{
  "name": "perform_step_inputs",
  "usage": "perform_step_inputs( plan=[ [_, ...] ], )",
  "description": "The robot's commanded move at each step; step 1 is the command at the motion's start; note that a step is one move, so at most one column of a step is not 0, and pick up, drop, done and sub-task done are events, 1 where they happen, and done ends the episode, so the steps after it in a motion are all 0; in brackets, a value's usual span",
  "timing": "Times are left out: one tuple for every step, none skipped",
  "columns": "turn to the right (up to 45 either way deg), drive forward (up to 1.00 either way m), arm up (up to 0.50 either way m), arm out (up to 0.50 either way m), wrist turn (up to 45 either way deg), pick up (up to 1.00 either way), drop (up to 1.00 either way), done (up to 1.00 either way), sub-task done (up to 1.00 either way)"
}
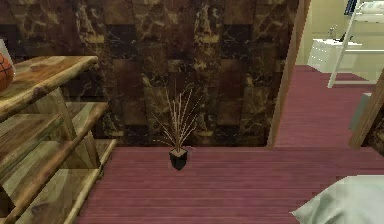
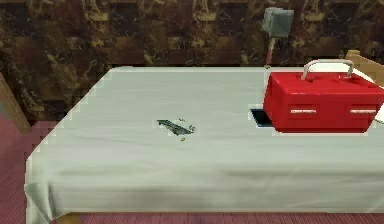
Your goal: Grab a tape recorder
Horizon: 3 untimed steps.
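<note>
A bed under a pale cloth (image 2: pixel 130 150) spreads across the arm side view. A red box with a white handle (image 2: pixel 320 100) stands on it at the right. A flat dark thing (image 2: pixel 259 118) lies against the box's left side, too small to name. Near the bed's middle lies a small dark, thin object (image 2: pixel 175 127).
A wooden shelf unit (image 1: pixel 45 130) stands at the forward view's left with a round orange thing (image 1: pixel 4 65) on top. A potted dry plant (image 1: pixel 179 135) stands before the patterned brown wall (image 1: pixel 200 60). A doorway (image 1: pixel 335 80) opens at the right. A grey square-headed post (image 2: pixel 275 30) rises behind the bed.
</note>
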Motion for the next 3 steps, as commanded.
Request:
perform_step_inputs(
  plan=[
    [0.0,0.0,0.36,0.0,0.0,0.0,0.0,0.0,0.0],
    [0.0,0.0,0.0,0.48,0.0,0.0,0.0,0.0,0.0],
    [0.0,0.0,0.0,0.0,45.0,0.0,0.0,0.0,0.0]
  ],
)
